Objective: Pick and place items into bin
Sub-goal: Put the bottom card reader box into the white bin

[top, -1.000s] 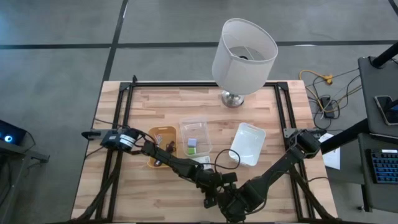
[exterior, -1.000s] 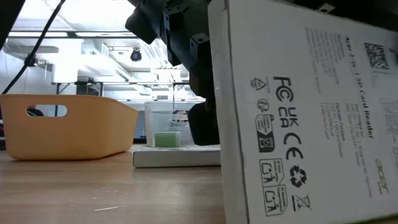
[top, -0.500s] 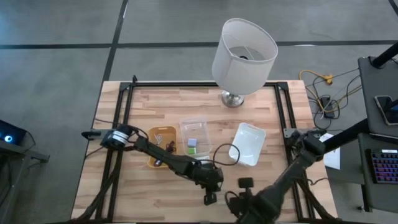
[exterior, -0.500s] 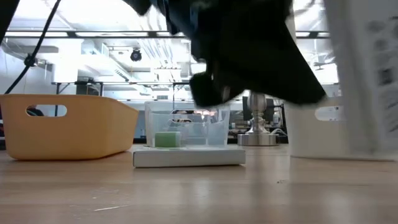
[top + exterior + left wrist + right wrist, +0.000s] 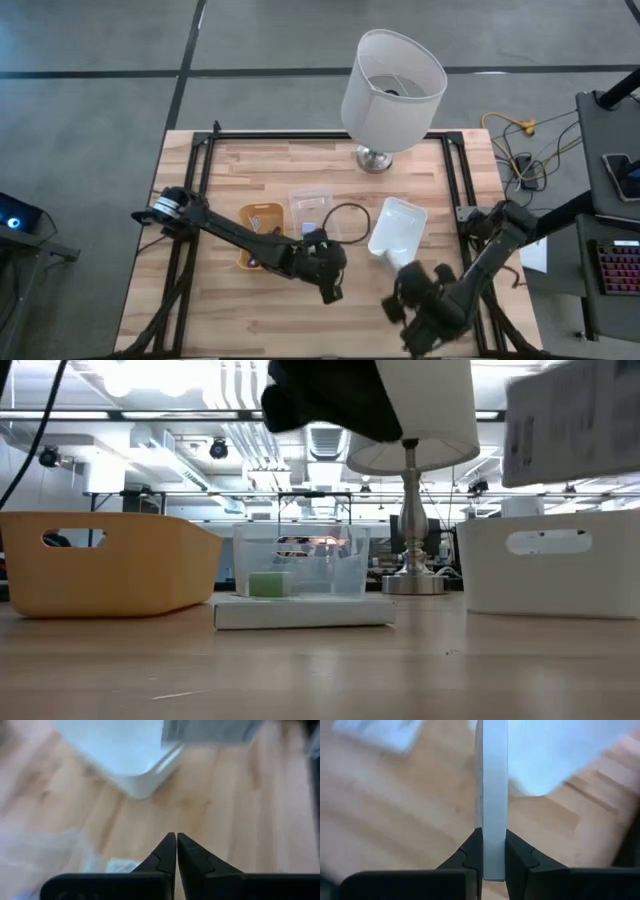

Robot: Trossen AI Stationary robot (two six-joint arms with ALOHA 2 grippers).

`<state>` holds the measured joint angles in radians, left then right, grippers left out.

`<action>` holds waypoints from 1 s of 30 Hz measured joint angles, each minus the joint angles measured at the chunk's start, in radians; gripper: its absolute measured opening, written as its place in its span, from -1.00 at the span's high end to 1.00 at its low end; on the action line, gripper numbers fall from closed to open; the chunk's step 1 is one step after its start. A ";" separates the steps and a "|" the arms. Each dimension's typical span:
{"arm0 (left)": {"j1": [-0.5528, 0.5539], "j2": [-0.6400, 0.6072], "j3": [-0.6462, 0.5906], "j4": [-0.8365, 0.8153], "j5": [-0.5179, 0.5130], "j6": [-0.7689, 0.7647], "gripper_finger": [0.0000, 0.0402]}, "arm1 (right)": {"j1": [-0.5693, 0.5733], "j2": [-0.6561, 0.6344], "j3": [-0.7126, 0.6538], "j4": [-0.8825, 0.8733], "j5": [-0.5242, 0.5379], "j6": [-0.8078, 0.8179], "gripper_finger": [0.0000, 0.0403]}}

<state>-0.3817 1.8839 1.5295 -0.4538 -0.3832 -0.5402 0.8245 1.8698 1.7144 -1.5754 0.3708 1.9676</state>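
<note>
My right gripper (image 5: 402, 300) is shut on a white printed box (image 5: 575, 420), near the table's front edge, in front of the white bin (image 5: 400, 230). The box shows edge-on in the right wrist view (image 5: 492, 780). My left gripper (image 5: 176, 837) is shut and empty; in the high view it (image 5: 330, 290) hovers in front of the clear container (image 5: 312, 212). A second flat white box (image 5: 305, 613) lies on the table before the clear container (image 5: 300, 565), which holds a green block (image 5: 268, 582). My right gripper pinches the white box across its thin thickness, at one edge (image 5: 492, 822), between its two fingers (image 5: 470, 855). The box reaches straight out past the fingertips. In the low view it is lifted clear of the table, slightly tilted.
An orange bin (image 5: 258, 235) stands left of the clear container, and a big white lamp (image 5: 392, 80) stands at the table's far edge. The white bin (image 5: 545, 575) stands at the right. Bare wood lies along the front left of the table.
My right gripper has lifted the white box off the table and carried it toward the right and the white bin; in the low view the box went from standing on the tabletop to high up. My left gripper has drawn back toward the far edge and risen.
</note>
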 joint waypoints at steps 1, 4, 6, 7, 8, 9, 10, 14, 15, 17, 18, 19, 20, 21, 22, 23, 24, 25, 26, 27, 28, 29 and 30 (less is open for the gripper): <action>0.000 -0.015 0.000 -0.041 -0.018 -0.001 1.00 | -0.013 -0.031 -0.039 0.002 -0.001 0.063 0.82; 0.000 -0.036 0.000 -0.090 -0.061 -0.003 1.00 | -0.045 -0.132 -0.183 0.000 -0.002 0.222 0.82; 0.000 -0.046 -0.002 -0.135 -0.080 -0.004 1.00 | -0.088 -0.187 -0.268 0.005 -0.012 0.250 0.82; 0.000 -0.049 -0.002 -0.130 -0.082 -0.004 1.00 | -0.111 -0.214 -0.309 0.011 -0.011 0.252 0.81; 0.000 -0.051 -0.002 -0.136 -0.083 -0.003 1.00 | -0.142 -0.238 -0.343 0.022 0.000 0.253 0.80; 0.000 -0.052 -0.003 -0.146 -0.083 -0.003 1.00 | -0.174 -0.266 -0.374 0.054 0.016 0.249 0.79; 0.000 -0.052 -0.003 -0.148 -0.083 -0.003 1.00 | -0.203 -0.298 -0.404 0.096 0.033 0.235 0.79; 0.000 -0.053 -0.016 -0.151 -0.083 -0.004 1.00 | -0.322 -0.385 -0.516 0.266 0.052 0.169 0.80; 0.000 -0.053 -0.018 -0.157 -0.083 -0.004 1.00 | -0.346 -0.397 -0.543 0.314 0.053 0.158 0.81; 0.000 -0.053 -0.023 -0.166 -0.084 -0.004 1.00 | -0.378 -0.412 -0.593 0.403 0.054 0.155 0.81; 0.000 -0.053 -0.028 -0.166 -0.084 -0.004 1.00 | -0.384 -0.416 -0.615 0.451 0.051 0.160 0.81; 0.000 -0.053 -0.034 -0.166 -0.085 -0.004 1.00 | -0.390 -0.417 -0.637 0.507 0.049 0.173 0.80; 0.000 -0.053 -0.040 -0.165 -0.085 -0.004 1.00 | -0.393 -0.417 -0.653 0.549 0.049 0.193 0.79; 0.000 -0.053 -0.047 -0.167 -0.085 -0.004 1.00 | -0.393 -0.416 -0.669 0.581 0.048 0.214 0.77; 0.000 -0.053 -0.052 -0.168 -0.085 -0.004 1.00 | -0.393 -0.411 -0.677 0.603 0.040 0.233 0.75; 0.000 -0.053 -0.057 -0.164 -0.085 -0.004 1.00 | -0.393 -0.402 -0.684 0.625 0.035 0.246 0.73; 0.000 -0.054 -0.060 -0.164 -0.085 -0.004 1.00 | -0.393 -0.392 -0.688 0.636 0.028 0.251 0.71; 0.001 -0.054 -0.064 -0.165 -0.086 -0.004 1.00 | -0.394 -0.384 -0.689 0.636 0.012 0.254 0.68; 0.001 -0.054 -0.065 -0.165 -0.086 -0.004 1.00 | -0.394 -0.379 -0.688 0.630 -0.002 0.254 0.66; 0.002 -0.054 -0.065 -0.163 -0.086 -0.003 1.00 | -0.394 -0.375 -0.679 0.611 -0.014 0.253 0.63; 0.003 -0.054 -0.065 -0.162 -0.086 -0.003 1.00 | -0.394 -0.371 -0.666 0.587 -0.024 0.250 0.60; 0.005 -0.054 -0.065 -0.156 -0.086 0.000 1.00 | -0.393 -0.366 -0.652 0.558 -0.031 0.241 0.57; 0.007 -0.054 -0.063 -0.152 -0.086 0.004 1.00 | -0.391 -0.363 -0.638 0.520 -0.038 0.227 0.54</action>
<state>-0.3747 1.8297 1.4663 -0.6063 -0.4696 -0.5365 0.4335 1.5069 1.0764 -1.0559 0.3333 2.1951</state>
